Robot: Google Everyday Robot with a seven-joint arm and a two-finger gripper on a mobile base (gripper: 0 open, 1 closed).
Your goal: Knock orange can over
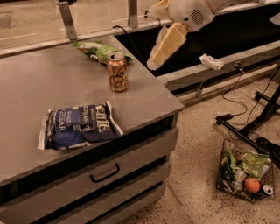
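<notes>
The orange can (pixel 117 72) stands upright on the grey counter (pixel 39 87), toward its back right part. It is copper-orange with a silver top and cursive script on its side. My gripper (pixel 154 64) hangs from the white arm (pixel 190 13) at the upper right. It is pale cream and points down and left, just past the counter's right edge. It is to the right of the can, higher than its top, and does not touch it.
A blue chip bag (pixel 81 125) lies flat near the counter's front. A green chip bag (pixel 98 50) lies behind the can. A wire basket (pixel 261 192) of groceries sits on the floor at the right, beside black stand legs (pixel 249 127) and cables.
</notes>
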